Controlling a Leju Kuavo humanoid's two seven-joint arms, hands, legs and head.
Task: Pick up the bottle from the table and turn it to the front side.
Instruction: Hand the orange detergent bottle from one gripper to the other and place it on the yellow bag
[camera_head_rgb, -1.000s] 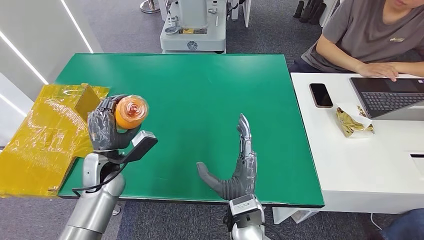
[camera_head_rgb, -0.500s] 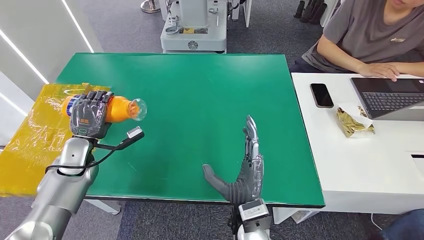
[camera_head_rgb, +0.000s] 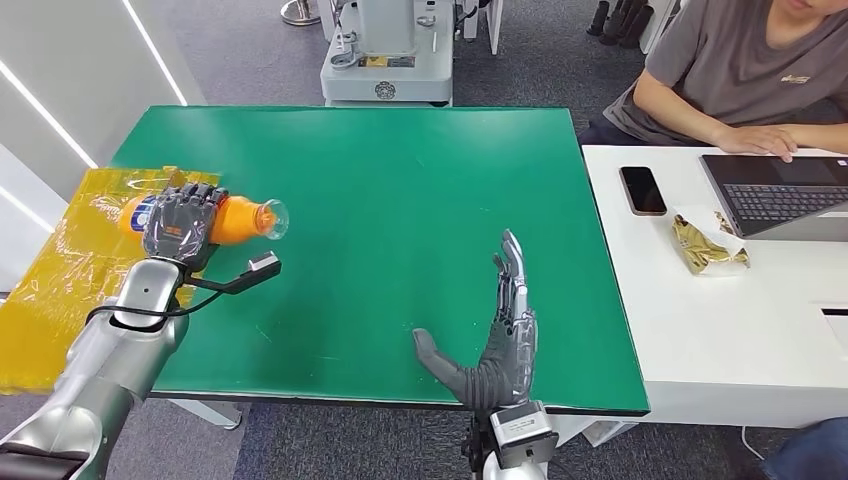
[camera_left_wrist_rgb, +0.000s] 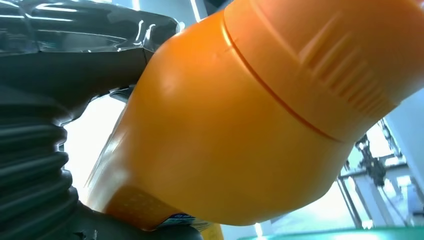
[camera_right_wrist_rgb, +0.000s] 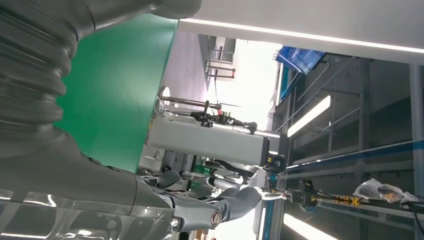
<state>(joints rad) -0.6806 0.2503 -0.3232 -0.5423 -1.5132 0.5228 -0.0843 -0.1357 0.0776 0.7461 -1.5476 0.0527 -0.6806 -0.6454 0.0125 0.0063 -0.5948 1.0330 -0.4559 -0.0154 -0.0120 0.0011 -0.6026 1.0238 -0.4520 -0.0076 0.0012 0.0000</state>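
My left hand (camera_head_rgb: 178, 228) grips an orange bottle (camera_head_rgb: 236, 219) around its middle, holding it on its side over the left edge of the green table (camera_head_rgb: 400, 180). The bottle's clear cap end (camera_head_rgb: 272, 217) points toward the table's middle and its blue-labelled end (camera_head_rgb: 134, 211) lies over the yellow sheet. Up close, the left wrist view shows the orange bottle (camera_left_wrist_rgb: 240, 125) against my dark fingers (camera_left_wrist_rgb: 75, 45). My right hand (camera_head_rgb: 497, 340) stands open at the table's near edge, fingers straight and thumb out, holding nothing.
A crinkled yellow sheet (camera_head_rgb: 70, 280) lies on the table's left end. To the right stands a white desk (camera_head_rgb: 700, 330) with a phone (camera_head_rgb: 641, 189), a snack wrapper (camera_head_rgb: 706, 246) and a laptop (camera_head_rgb: 780, 192), where a person (camera_head_rgb: 740, 80) sits. A grey machine (camera_head_rgb: 388, 55) stands beyond the table.
My left arm has swung left and away from me, and the bottle has turned from cap-toward-camera to lying sideways. My right hand has drifted slightly right and nearer, still open.
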